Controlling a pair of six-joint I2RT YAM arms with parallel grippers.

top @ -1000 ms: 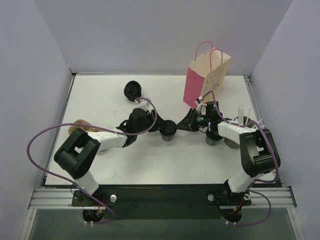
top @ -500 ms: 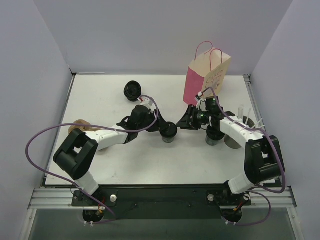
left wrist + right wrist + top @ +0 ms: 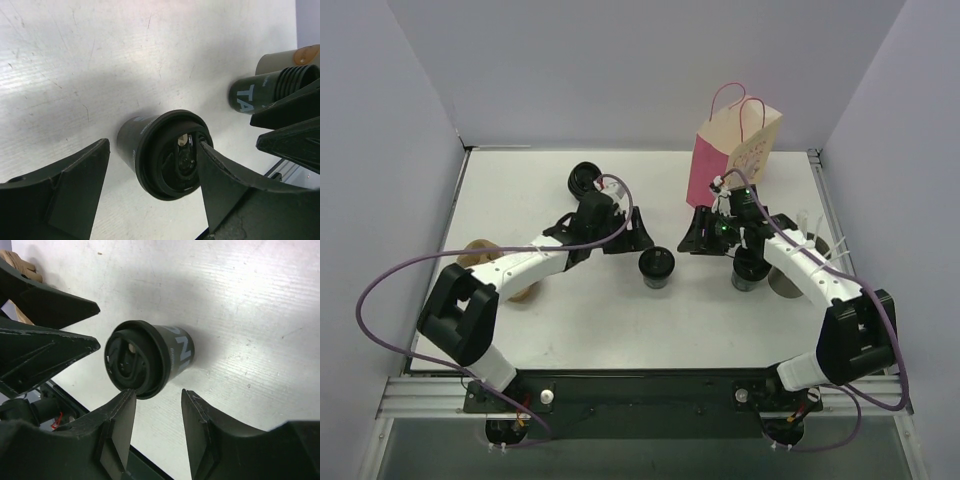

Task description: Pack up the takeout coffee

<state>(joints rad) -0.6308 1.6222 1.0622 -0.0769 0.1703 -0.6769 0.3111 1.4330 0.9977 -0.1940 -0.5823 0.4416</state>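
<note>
One takeout coffee, a small black cup with a black lid [image 3: 657, 266], stands upright on the white table [image 3: 520, 200], free of both grippers. My left gripper [image 3: 626, 239] is open just up-left of it; in the left wrist view the cup [image 3: 162, 152] stands ahead of the spread fingers [image 3: 75, 182]. My right gripper [image 3: 691, 238] is open just up-right of it, and its wrist view shows the cup [image 3: 147, 357] beyond the fingertips [image 3: 122, 420], apart from them. A stack of black lids lies at the back left. The pink paper bag [image 3: 725, 158] stands open at the back right.
A short ribbed black stack [image 3: 748, 272] and a grey cup with white sticks [image 3: 790, 272] stand under the right forearm. A brown object [image 3: 485, 255] lies beside the left arm. Low walls close the table's left, back and right sides.
Both grippers have opened and drawn back from the middle cup, the left one up and to the left, the right one up and away. The cup stays standing where it was.
</note>
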